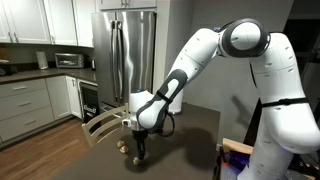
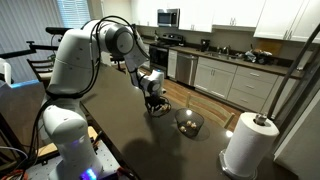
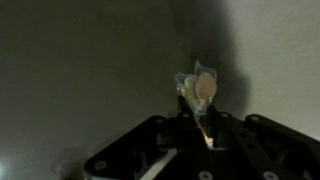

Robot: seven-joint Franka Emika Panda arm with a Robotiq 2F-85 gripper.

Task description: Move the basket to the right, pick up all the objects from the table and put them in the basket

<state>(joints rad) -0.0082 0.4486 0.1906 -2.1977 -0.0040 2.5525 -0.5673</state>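
- Gripper (image 3: 203,120), black, two-fingered, mine: I am holding the jaws drawn nearly together and pinching a pale tan, lumpy, roundish piece (image 3: 200,88) at the very fingertips, as the wrist view is showing. I am gripping with the tips because, by my judgement, the piece is too small for a deeper hold without pressing the fingers into the top below.
- Piece, as above: it is sitting low over the table (image 3: 70,70), a rectangular top of plain dark brown-grey matte. I cannot tell whether it is touching the surface.
- Arm (image 2: 115,40), white, jointed: it is reaching down over the table (image 2: 120,135) with the gripper (image 2: 154,103) pointing at the top, which is setting one finger on either side of the piece. An exterior view is showing the same posture of the gripper (image 1: 140,142).
- Basket (image 2: 188,122), small, round, bowl-shaped, dark see-through wire mesh: it is standing upright on the table, to the right of the gripper and nearer the camera, near it but apart. Its mouth is facing up, so pieces can be dropped in from above. Pale specks are seemingly lying inside, too small to be sure of.
- Roll (image 2: 250,145), white upright cylinder of paper: it is standing further right and nearer, apart from the basket, and is no part of this job.
- Step in hand, as I am judging it: securing one piece for carrying rightward to the basket.
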